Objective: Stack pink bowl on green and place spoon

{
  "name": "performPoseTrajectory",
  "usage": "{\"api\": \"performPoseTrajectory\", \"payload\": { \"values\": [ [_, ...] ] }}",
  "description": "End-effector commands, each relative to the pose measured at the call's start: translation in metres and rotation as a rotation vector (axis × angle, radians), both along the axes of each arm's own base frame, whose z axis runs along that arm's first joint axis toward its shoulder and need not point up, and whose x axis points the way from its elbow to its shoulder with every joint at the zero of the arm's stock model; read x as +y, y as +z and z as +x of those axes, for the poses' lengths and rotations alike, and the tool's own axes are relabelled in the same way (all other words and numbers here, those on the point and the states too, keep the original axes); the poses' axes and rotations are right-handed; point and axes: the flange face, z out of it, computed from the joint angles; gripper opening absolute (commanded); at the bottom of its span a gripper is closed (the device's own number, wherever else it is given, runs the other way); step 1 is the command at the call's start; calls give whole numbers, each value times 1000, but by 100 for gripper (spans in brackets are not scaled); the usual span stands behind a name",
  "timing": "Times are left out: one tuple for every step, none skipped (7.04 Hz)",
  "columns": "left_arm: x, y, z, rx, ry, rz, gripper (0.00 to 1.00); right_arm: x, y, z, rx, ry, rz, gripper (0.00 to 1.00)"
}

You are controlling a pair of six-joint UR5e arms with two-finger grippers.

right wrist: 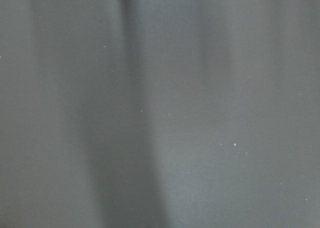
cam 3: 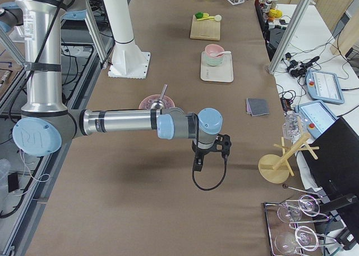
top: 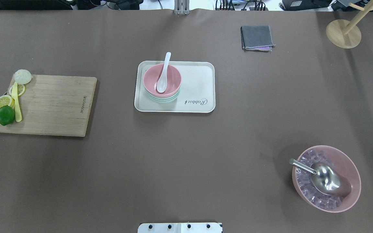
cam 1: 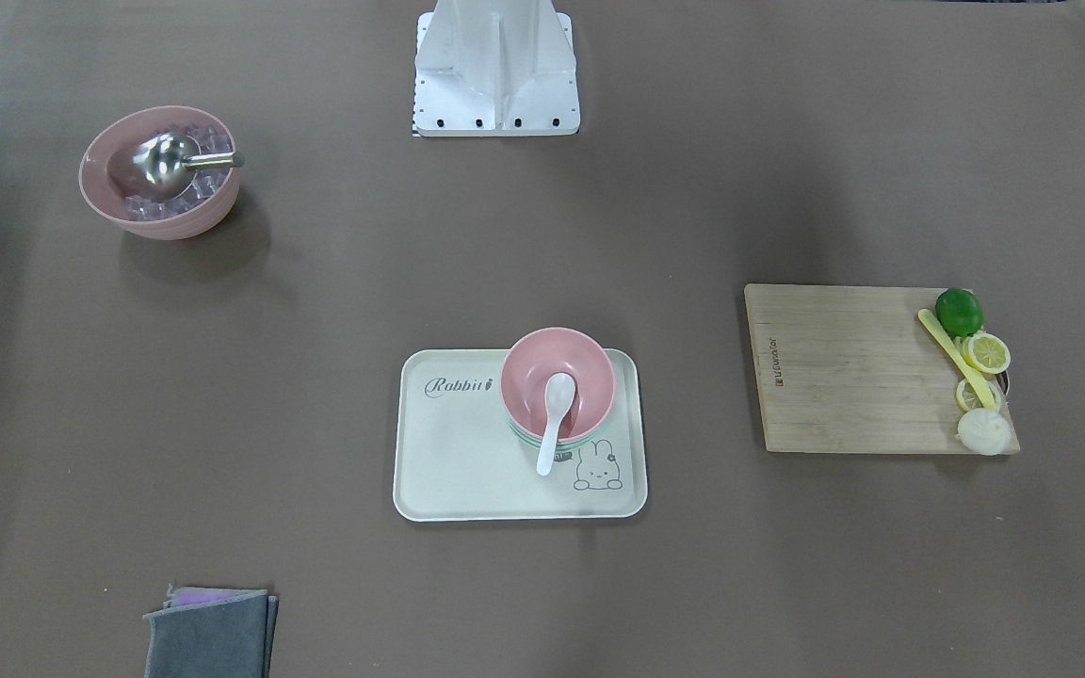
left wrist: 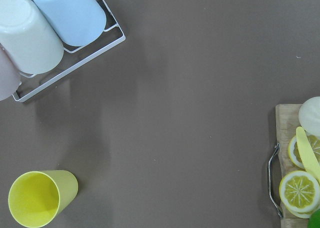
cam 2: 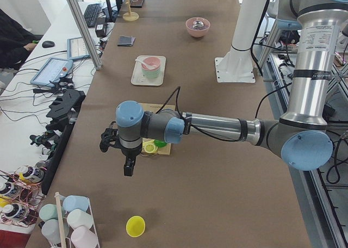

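The left gripper (cam 2: 128, 166) and right gripper (cam 3: 197, 161) hang over the ends of the table (top: 186, 161); whether they are spread or pressed together cannot be told. Far from both, on the tray (top: 199, 81), the pink bowl (top: 173, 77) sits in the green bowl (top: 162, 98), with the spoon (top: 164, 71) inside.

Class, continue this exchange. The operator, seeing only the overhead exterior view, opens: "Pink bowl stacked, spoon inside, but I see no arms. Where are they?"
Observer: The left gripper hangs over bare table past the cutting board, outside your frame.
Operator: Anything near it?
Observer: A yellow cup and a wire rack holding cups.
Operator: The right one?
Observer: The right gripper hangs over bare table beyond the ice bowl.
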Motion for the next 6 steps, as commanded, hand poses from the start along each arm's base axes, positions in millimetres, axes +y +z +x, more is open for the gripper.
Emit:
{"api": "performPoseTrajectory", "payload": {
  "values": [
    [0,0,0,1,0,-2,99,-1,-2,0,-1,0,3,100],
    [0,2,1,1,2,-5,99,-1,-2,0,-1,0,3,100],
    [0,2,1,2,1,-7,99,-2,-3,0,-2,0,5,100],
    [0,4,2,2,0,-11,99,-3,-3,0,-2,3,4,100],
    [-1,2,4,4,2,-10,99,-3,-5,-1,-1,10,-3,100],
    [-1,2,5,6,2,-9,99,-3,-5,-1,-1,10,-3,100]
  ]
}}
